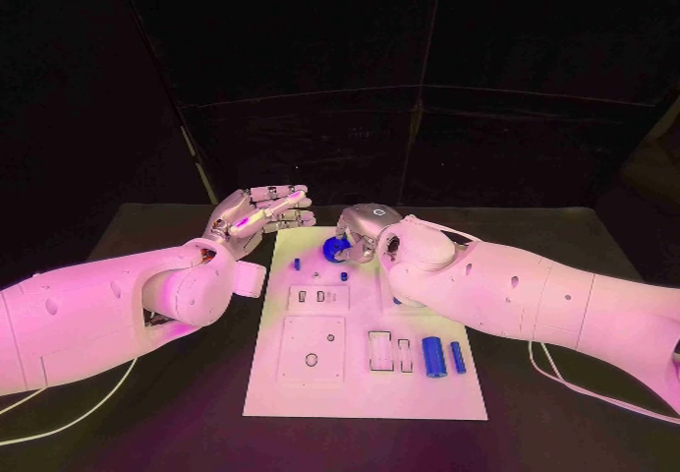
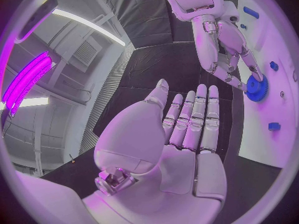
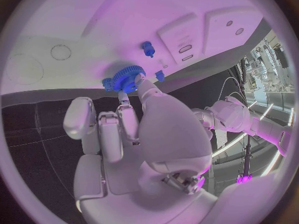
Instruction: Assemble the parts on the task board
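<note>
A: How do the arms sit?

B: Both reach in over the table [image 1: 170, 413] toward the far end of the board [image 1: 368, 393]. The right hand [image 1: 371, 231] is bent down at the wrist, fingertips on a blue gear [image 1: 336, 248] at the board's far end. The left hand [image 1: 259, 218] hangs just beside the board's far corner, palm toward the robot, fingers straight and close together, holding nothing.

A: Does the right hand really have the gear?

B: The right wrist view says so: the thumb and a finger [image 3: 128, 115] pinch the gear [image 3: 126, 78] at its rim, with the other fingers lying alongside. The gear is at the fingertips, against the board [image 3: 74, 25]. Whether it sits flat or is lifted a little, I cannot tell.

A: What does the left wrist view add?

B: It shows the left hand [image 2: 181, 144] flat and bare from behind, and beyond its fingertips the right hand [image 2: 227, 50] coming down on the gear [image 2: 256, 87]. The teeth of the gear are plain there.

A: Other parts?

B: Near the right hand's fingertips two small pegs [image 1: 298, 263] stand on the board. Under the right forearm, toward the robot, two blue cylinders [image 1: 433, 356] lie side by side next to some slots. The right wrist view shows a peg [image 3: 147, 48] just past the gear and another small piece [image 3: 159, 75] beside it.

A: Any writing?

B: None that I can read.
</note>
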Controlling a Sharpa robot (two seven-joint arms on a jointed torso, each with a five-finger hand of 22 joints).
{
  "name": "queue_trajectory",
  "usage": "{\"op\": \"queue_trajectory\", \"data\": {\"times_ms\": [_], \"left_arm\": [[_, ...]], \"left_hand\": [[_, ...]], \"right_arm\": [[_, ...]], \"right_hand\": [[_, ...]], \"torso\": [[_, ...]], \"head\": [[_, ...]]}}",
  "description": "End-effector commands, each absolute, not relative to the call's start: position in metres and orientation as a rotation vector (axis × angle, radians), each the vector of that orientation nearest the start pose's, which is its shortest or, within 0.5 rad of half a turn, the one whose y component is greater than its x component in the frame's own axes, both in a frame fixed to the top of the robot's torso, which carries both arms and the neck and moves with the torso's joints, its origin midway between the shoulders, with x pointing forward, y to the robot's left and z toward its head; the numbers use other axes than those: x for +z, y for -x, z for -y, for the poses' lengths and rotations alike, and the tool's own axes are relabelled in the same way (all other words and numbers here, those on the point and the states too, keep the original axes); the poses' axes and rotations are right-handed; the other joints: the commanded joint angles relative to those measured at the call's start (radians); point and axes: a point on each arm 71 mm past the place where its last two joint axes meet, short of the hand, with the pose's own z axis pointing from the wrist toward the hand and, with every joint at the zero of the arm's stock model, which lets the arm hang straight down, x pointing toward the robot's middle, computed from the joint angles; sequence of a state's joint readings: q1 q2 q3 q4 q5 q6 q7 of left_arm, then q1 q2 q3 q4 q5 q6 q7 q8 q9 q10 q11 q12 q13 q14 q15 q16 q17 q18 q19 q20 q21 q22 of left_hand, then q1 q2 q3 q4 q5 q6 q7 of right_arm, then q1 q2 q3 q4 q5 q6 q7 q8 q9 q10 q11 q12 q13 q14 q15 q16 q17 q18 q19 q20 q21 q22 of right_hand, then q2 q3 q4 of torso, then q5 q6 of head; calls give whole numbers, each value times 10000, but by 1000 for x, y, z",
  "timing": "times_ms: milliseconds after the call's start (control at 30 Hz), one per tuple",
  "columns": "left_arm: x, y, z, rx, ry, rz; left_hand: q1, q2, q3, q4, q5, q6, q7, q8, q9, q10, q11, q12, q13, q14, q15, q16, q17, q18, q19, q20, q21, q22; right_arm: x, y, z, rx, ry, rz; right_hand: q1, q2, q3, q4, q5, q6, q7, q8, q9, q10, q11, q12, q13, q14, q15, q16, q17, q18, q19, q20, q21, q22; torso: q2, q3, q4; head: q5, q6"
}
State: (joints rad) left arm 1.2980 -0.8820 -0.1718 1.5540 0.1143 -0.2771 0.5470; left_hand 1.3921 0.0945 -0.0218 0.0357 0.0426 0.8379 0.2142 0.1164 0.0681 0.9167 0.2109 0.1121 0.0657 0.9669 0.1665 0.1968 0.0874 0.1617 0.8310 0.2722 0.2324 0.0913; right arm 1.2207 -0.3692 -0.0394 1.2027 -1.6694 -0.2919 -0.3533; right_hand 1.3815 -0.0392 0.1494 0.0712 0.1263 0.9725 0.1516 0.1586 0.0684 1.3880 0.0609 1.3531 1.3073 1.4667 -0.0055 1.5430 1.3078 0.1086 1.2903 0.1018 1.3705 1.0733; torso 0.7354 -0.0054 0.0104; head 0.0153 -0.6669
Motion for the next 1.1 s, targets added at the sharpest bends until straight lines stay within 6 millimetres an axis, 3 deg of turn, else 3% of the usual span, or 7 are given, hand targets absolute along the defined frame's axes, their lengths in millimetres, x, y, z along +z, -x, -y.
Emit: {"op": "queue_trajectory", "data": {"times_ms": [33,400,500,633,933,1033,1100], "left_arm": [[-168,-484,-221,-16391,10916,-13258],[-168,-485,-222,-16370,10957,-13349],[-167,-485,-221,-16353,10969,-13376],[-167,-486,-221,-16320,10985,-13407],[-167,-486,-221,-16289,11004,-13435],[-167,-485,-221,-16271,11014,-13447],[-167,-485,-221,-16268,11020,-13457]], "left_hand": [[-37,35,45,-25,39,75,545,-40,-15,30,21,-37,-13,46,-8,-63,-18,187,66,-1,-40,-11],[-63,27,36,-21,39,71,550,-49,-16,26,26,-47,-14,41,-4,-72,-22,185,66,0,-48,-17],[-71,24,33,-20,39,70,552,-52,-16,25,27,-50,-14,40,-3,-75,-24,184,67,1,-51,-19],[-74,13,29,-28,38,66,553,-58,-17,21,29,-57,-14,36,0,-81,-26,183,67,2,-56,-24],[-75,5,26,-34,38,64,553,-62,-17,18,31,-62,-15,33,1,-85,-28,183,67,2,-60,-26],[-82,2,24,-37,38,60,555,-68,-18,14,33,-69,-15,27,4,-93,-32,182,67,3,-66,-31],[-82,2,24,-37,38,60,555,-68,-18,14,33,-69,-15,27,4,-93,-32,182,67,3,-66,-31]], "right_arm": [[-189,-527,50,4608,2861,-16292],[-191,-529,50,4514,2937,-16431],[-192,-528,50,4483,3081,-16630],[-195,-528,49,4433,3213,-17054],[-196,-529,53,4442,2937,-17173],[-197,-530,55,4423,2710,-17283],[-197,-531,57,4394,2546,-17316]], "right_hand": [[-118,-59,56,-13,-84,-129,33,-110,-13,-46,68,-82,-62,912,0,45,2066,-125,18,4,36,-35],[-327,-286,123,76,-281,-1165,269,-791,-33,-264,291,-295,-275,907,198,37,2053,-113,-46,187,4,-96],[-642,-417,13,343,-666,-1106,282,-786,6,-223,315,-244,-228,910,223,43,2066,-115,-38,220,15,-73],[-1232,-505,-399,1032,-444,-911,279,-725,43,-168,323,-155,-147,919,237,61,2108,-117,-21,245,39,-36],[-1563,-411,-918,1738,-173,-1047,324,-857,7,-171,367,-116,-110,925,273,73,2135,-125,-9,274,67,-4],[-2331,-211,-1489,2196,445,-1193,353,-924,-5,-174,402,-110,-107,933,308,89,2171,-126,3,294,85,18],[-2802,-57,-1820,2207,380,-1278,376,-932,-10,-179,421,-111,-108,936,321,95,2185,-128,3,315,92,23]], "torso": [[2,-6,9],[-2,-3,-22],[7,-9,-9],[-1,5,0],[-3,-2,1],[-4,-2,0],[-5,-4,2]], "head": [[-21,8],[-13,-32],[-40,-13],[-38,-67],[-39,-71],[-50,-64],[-54,-66]]}}
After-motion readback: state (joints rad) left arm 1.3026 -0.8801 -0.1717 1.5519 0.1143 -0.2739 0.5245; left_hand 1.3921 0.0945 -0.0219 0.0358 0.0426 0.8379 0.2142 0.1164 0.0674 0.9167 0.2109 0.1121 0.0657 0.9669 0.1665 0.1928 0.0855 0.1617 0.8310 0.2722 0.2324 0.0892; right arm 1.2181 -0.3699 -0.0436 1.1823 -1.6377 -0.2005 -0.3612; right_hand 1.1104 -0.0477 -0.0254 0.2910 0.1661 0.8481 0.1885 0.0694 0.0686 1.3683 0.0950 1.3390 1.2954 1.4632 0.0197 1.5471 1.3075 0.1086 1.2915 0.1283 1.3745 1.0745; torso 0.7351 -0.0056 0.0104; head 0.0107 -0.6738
